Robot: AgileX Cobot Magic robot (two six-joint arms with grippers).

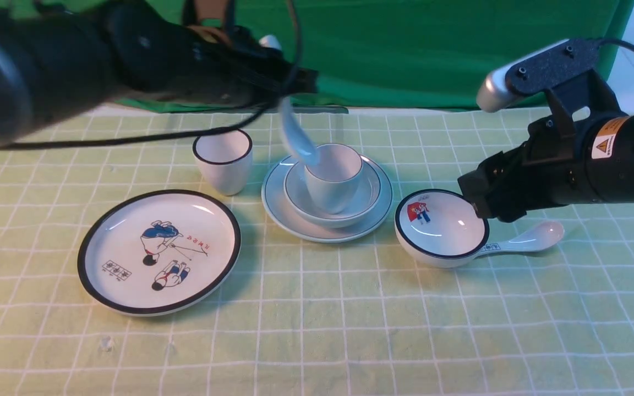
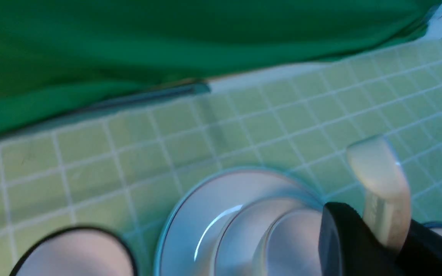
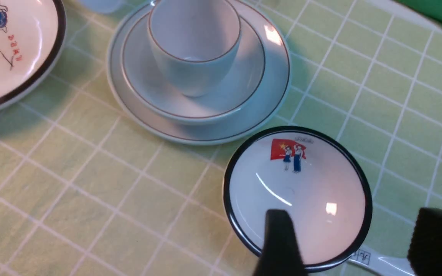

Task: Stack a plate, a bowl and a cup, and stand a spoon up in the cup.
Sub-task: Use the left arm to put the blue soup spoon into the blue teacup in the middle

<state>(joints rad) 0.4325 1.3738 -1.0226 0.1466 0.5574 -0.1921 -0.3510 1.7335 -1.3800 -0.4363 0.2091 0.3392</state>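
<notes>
Nearest, on the green checked cloth [image 1: 317, 335]: big black-rimmed plate with cartoon figures [image 1: 158, 252], front left, flat. Further in, right: black-rimmed bowl with a red-and-blue figure [image 1: 441, 228], and a white spoon with dark characters on its handle [image 1: 526, 240] lying at its right side, handle end against the bowl. My right gripper [image 3: 355, 249] hangs over that bowl's right edge, fingers spread wide, holding nothing. Centre, a little further: the plate [image 1: 322, 234] flat on the cloth, the bowl [image 1: 371, 190] seated in it, the cup [image 1: 334, 187] upright in the bowl. Above that stack, my left gripper [image 1: 289, 88] has its fingers pinched on the spoon [image 1: 296, 135] partway along the handle; spoon tilted, lower end at the cup's far-left rim. Whether it touches the cup, cannot tell: blurred. Left of the stack, slightly further back: thick black-rimmed cup [image 1: 223, 159], upright, apart from the plate. Farthest: green backdrop [image 1: 432, 49].
</notes>
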